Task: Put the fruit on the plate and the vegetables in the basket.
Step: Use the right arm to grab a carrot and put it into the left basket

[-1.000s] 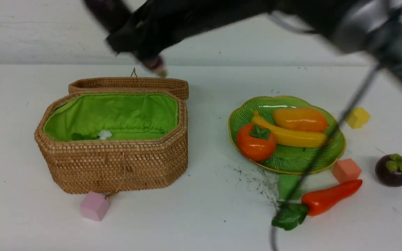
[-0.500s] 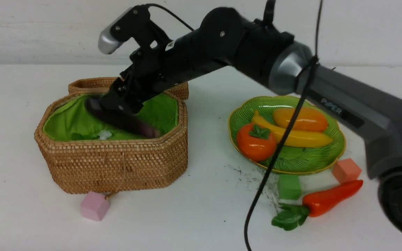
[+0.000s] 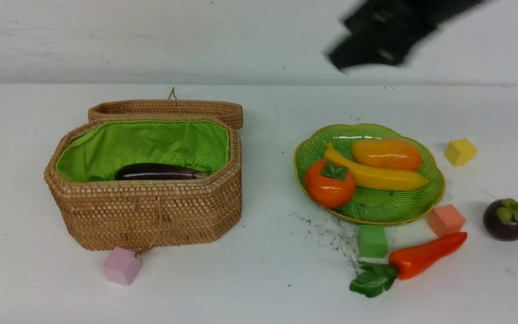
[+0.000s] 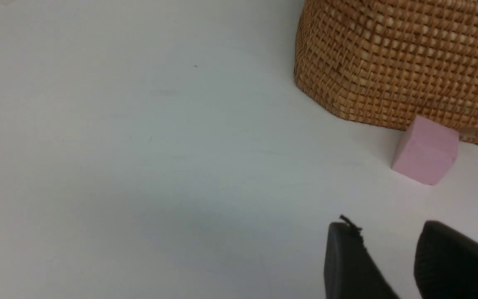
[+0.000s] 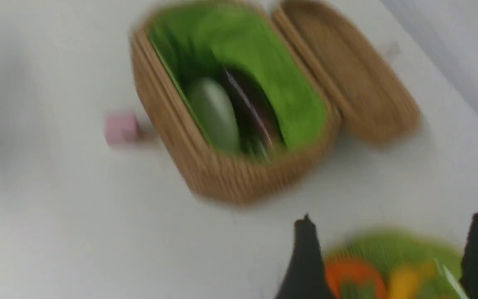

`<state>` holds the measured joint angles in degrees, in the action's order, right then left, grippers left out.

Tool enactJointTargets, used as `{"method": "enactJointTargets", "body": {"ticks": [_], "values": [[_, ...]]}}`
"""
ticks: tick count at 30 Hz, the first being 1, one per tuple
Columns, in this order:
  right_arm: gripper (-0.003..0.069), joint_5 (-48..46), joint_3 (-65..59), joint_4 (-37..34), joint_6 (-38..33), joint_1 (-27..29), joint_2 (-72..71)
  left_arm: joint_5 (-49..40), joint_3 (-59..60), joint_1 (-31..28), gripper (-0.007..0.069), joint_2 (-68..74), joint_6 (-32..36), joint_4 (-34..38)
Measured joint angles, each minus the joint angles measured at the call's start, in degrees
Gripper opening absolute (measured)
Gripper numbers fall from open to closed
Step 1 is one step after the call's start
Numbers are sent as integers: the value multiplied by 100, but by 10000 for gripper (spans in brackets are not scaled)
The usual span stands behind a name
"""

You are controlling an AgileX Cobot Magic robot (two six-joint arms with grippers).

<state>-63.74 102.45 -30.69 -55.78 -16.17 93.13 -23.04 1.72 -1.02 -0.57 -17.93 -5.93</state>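
Counting four fruits: finding three on the plate (image 3: 389,208), namely one mango (image 3: 387,154), one banana (image 3: 376,177) and one persimmon (image 3: 329,184), all touching, and spotting one mangosteen (image 3: 507,219) out on the table (image 3: 259,279) to the right, well apart from the plate. Counting three vegetables: seeing one eggplant (image 3: 158,172) down inside the open basket (image 3: 151,211), making out one pale, blurred radish (image 5: 214,114) beside it from the right wrist, and catching one pepper (image 3: 425,256) on the table just in front of the plate. Tallying four foam blocks: one pink cube (image 3: 122,265) just beside the basket's front, one green cube (image 3: 372,240) and one salmon cube (image 3: 446,219) by the pepper, one yellow cube (image 3: 460,151) right of the plate. Picking out the right claw (image 5: 393,216) up high, blurred, spread wide apart, gripping nothing. Finding the left claw (image 4: 384,226) near the pink cube, slightly parted, empty too.
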Motion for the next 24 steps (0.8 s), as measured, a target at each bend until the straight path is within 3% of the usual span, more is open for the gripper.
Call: {"method": "enactJointTargets", "body": {"ticks": [2,7,13,18,24], "values": [[430,-44,-1021,610,-722,332,-289,0,0,0,239,0,0,0],[413,151,-2550,1336,-1880,390,-179,0,0,0,239,0,0,0],[454,1598,-3583,1449,-2475,383,399,0,0,0,239,0,0,0],[520,1712,-3684,1559,-2579,383,764,0,0,0,239,0,0,0],[540,1917,-3685,1659,-2585,383,1118,4,0,0,239,0,0,0]]}}
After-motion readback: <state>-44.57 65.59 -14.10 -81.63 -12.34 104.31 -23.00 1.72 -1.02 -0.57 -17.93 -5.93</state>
